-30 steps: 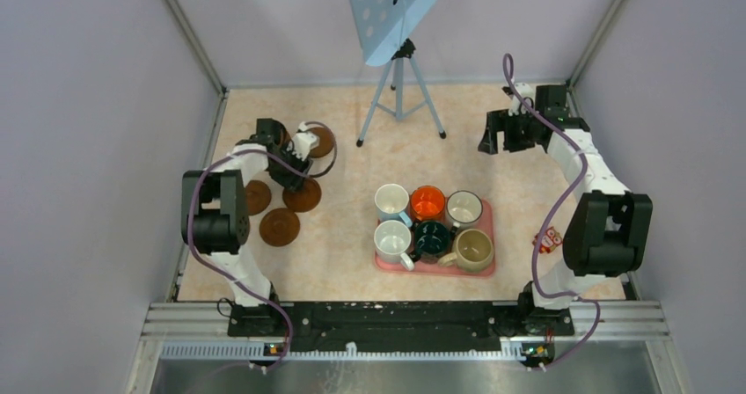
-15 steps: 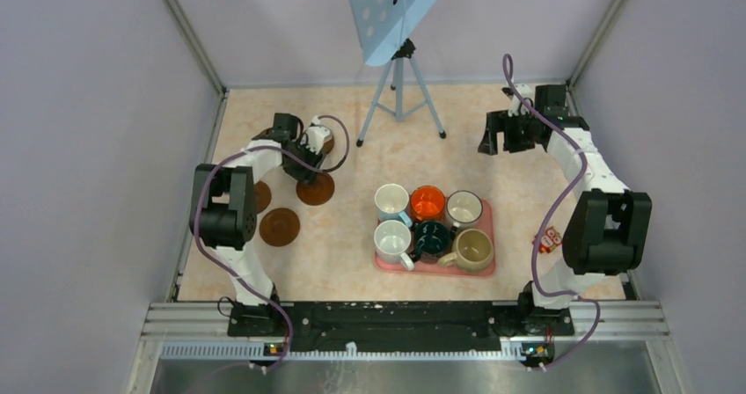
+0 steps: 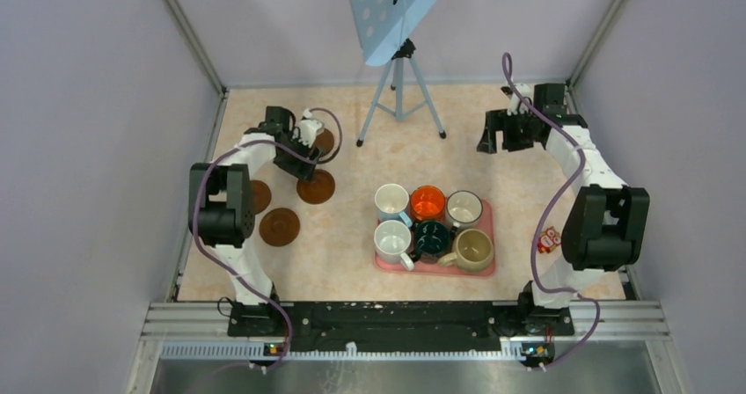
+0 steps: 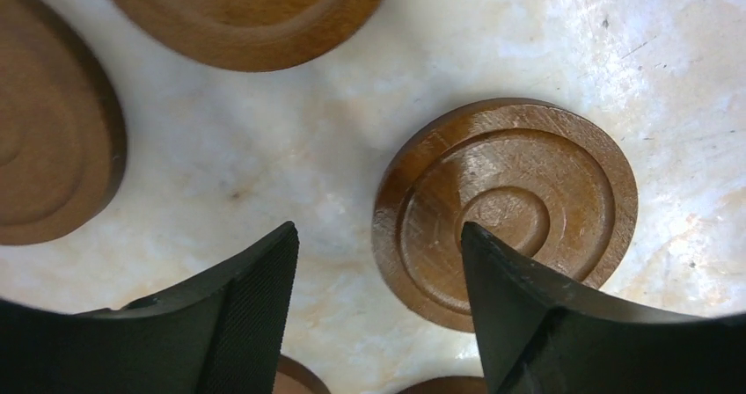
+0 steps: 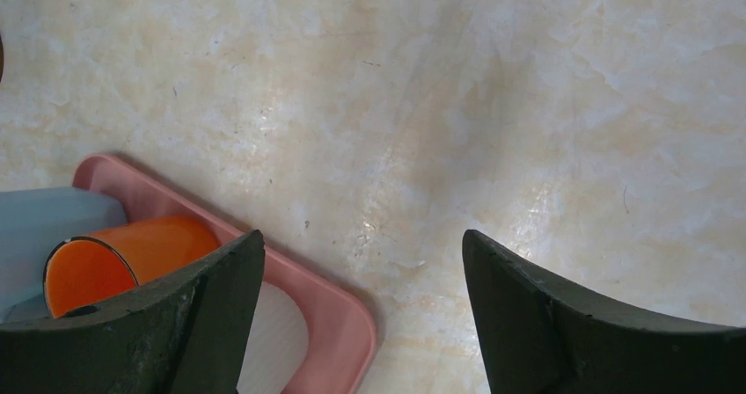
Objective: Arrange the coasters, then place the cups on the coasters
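Note:
Several brown ringed coasters lie at the table's left: one (image 3: 315, 186) just below my left gripper (image 3: 303, 164), one (image 3: 326, 139) partly hidden behind it, and two nearer the wall (image 3: 258, 196) (image 3: 279, 226). In the left wrist view the ringed coaster (image 4: 519, 200) lies flat on the table. My left gripper (image 4: 378, 236) is open above its left edge and holds nothing. Several cups, among them an orange one (image 3: 427, 202) and a beige one (image 3: 473, 249), stand on the pink tray (image 3: 435, 268). My right gripper (image 3: 506, 134) is open at the back right.
A tripod (image 3: 400, 95) carrying a blue perforated panel stands at the back centre. A small red-and-white packet (image 3: 550, 238) lies by the right arm. The right wrist view shows the tray corner (image 5: 352, 324) and the orange cup (image 5: 114, 253). Walls enclose three sides.
My left gripper shifted a coaster slightly right, set it down, opened and drew back towards the far side. The right arm has barely moved.

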You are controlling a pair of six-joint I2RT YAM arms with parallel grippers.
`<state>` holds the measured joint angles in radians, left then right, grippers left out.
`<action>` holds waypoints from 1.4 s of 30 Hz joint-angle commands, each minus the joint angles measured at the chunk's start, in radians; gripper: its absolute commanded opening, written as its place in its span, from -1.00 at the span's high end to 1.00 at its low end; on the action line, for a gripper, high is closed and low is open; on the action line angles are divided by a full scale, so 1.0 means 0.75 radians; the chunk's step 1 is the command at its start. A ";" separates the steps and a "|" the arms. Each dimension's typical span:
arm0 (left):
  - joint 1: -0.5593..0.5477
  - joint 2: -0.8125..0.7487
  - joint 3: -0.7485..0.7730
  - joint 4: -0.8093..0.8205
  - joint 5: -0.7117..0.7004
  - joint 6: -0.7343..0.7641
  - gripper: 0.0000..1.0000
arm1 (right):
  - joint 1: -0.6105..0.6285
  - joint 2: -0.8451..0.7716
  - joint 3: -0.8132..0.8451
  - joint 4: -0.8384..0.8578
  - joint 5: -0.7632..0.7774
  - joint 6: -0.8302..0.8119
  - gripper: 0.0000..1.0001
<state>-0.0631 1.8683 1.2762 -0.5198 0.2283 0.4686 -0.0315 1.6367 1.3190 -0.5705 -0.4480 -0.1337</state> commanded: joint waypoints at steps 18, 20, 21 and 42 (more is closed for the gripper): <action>0.684 -0.108 -0.011 -0.205 0.095 0.238 -0.64 | -0.005 0.038 0.065 -0.012 -0.092 0.004 -0.64; 0.691 -0.101 -0.022 -0.186 0.085 0.254 -0.63 | -0.003 0.042 0.068 -0.018 -0.096 0.004 -0.64; 0.692 -0.101 -0.030 -0.175 0.085 0.263 -0.62 | -0.004 0.042 0.068 -0.018 -0.094 0.004 -0.64; 0.520 -0.041 -0.152 -0.022 0.064 0.226 -0.27 | -0.004 0.041 0.067 -0.037 -0.052 -0.018 -0.64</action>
<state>0.3584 1.8107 1.1717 -0.5663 0.2741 0.6575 -0.0315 1.6638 1.3304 -0.6003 -0.4915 -0.1310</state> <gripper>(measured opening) 0.654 0.817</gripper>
